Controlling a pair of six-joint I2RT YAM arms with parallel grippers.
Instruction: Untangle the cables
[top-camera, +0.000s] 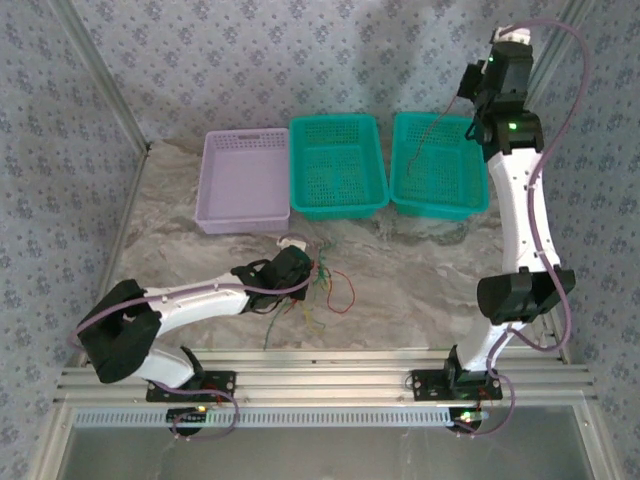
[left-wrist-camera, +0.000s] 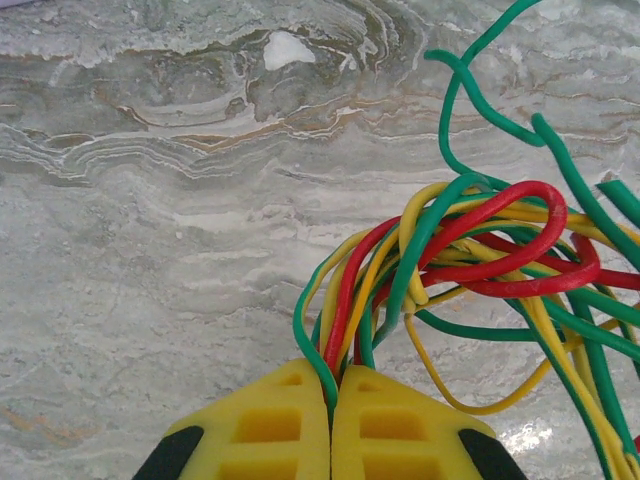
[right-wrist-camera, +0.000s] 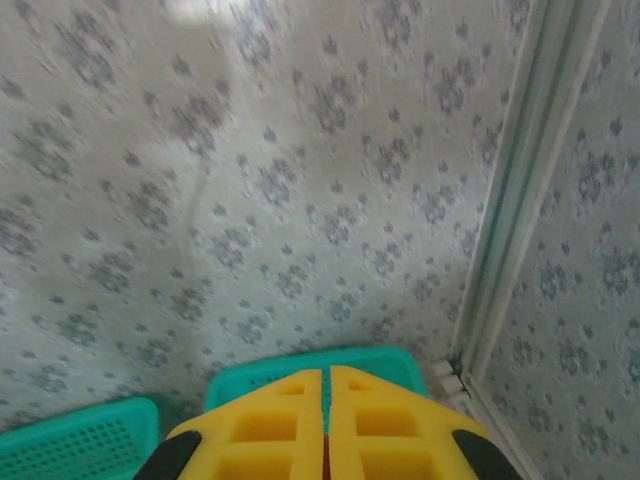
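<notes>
The left gripper (left-wrist-camera: 331, 385) is clamping several strands of the cables (left-wrist-camera: 470, 250), which are lying in a knotted bunch on the table (left-wrist-camera: 150, 250) just ahead of its fingers. This hold is likely anchoring the bunch so single wires can be drawn free. The right gripper (right-wrist-camera: 326, 375), fingers pressed together, is hovering above the right-hand teal basket (top-camera: 440, 208). It appears to be pinching a thin strand (top-camera: 428, 132) trailing into that basket, probably for sorting.

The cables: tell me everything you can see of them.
Thin, flexible, plastic-looking cables in red, yellow and green, looped into one tangle lying on the marble table. The shut left claw pinches several of them where they bunch. One thin strand seems to hang from the raised, shut right claw over a teal basket.
</notes>
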